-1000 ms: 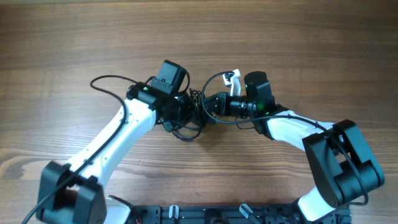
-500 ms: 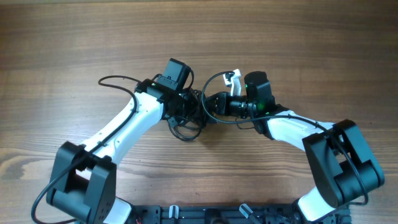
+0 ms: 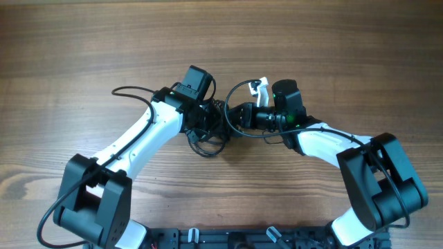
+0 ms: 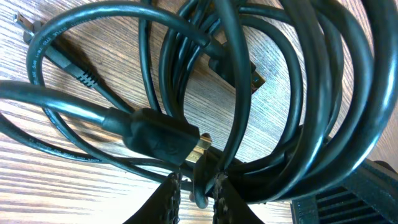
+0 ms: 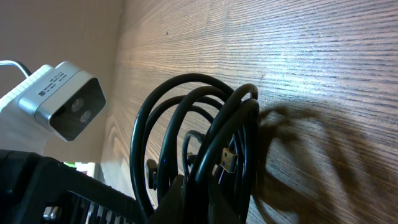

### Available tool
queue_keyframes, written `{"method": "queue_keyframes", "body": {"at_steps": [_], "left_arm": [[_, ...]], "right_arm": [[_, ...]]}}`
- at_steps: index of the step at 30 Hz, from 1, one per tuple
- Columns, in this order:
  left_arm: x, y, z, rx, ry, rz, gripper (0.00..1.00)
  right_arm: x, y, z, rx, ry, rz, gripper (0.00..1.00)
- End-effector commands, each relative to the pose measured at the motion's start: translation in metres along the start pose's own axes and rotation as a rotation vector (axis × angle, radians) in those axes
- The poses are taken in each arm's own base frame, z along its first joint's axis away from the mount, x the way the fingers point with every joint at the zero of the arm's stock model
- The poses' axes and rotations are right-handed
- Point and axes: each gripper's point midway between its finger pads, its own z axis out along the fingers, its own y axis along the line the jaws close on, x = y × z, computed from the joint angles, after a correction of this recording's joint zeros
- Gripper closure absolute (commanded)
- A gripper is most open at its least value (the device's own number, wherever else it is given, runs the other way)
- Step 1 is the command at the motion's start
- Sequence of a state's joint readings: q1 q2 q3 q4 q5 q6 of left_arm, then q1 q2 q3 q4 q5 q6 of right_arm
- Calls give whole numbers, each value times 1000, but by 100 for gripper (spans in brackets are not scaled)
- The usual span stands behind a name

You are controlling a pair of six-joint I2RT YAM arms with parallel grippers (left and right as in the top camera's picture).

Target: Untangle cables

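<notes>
The cables (image 3: 210, 138) are a bunch of thin black loops at mid-table, between my two grippers. My left gripper (image 3: 209, 119) reaches into the bunch from the left. In the left wrist view its jaws (image 4: 198, 191) stand nearly shut, with one black strand between the fingertips (image 4: 175, 190). A black plug (image 4: 163, 135) with gold prongs lies just above them among the cables (image 4: 292, 93). My right gripper (image 3: 232, 116) comes in from the right. Its jaws (image 5: 199, 200) are shut on strands of the cables (image 5: 155, 124), whose loops stand up around them with a USB plug (image 5: 227, 158) dangling.
The wooden table (image 3: 332, 48) stretches all around the bunch. The left arm's own thicker wire (image 3: 128, 90) arcs out to the left. A white camera mount (image 3: 259, 86) sits on the right wrist. The robot's base rail (image 3: 228, 238) runs along the near edge.
The left arm has swung its elbow to the right and its gripper has edged a little closer to the right gripper. The right arm has held still.
</notes>
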State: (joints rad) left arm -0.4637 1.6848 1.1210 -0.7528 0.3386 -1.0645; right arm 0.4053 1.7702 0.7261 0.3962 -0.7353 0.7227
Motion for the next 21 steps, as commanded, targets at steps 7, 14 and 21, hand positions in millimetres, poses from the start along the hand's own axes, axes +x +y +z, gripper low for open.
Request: {"method": "queue_keyframes", "body": {"at_steps": [7,14,21], "left_arm": [[6,4,17,-31,66,-68,79],[7,-2,21,-6,86,-84,81],[13,-1,23,-22,89,-72,80]], "right_arm": [[1,-1,4,1,6,-15,96],[1,-1,4,1,6,-16,96],[1,-1,4,1,6,-16,96]]}}
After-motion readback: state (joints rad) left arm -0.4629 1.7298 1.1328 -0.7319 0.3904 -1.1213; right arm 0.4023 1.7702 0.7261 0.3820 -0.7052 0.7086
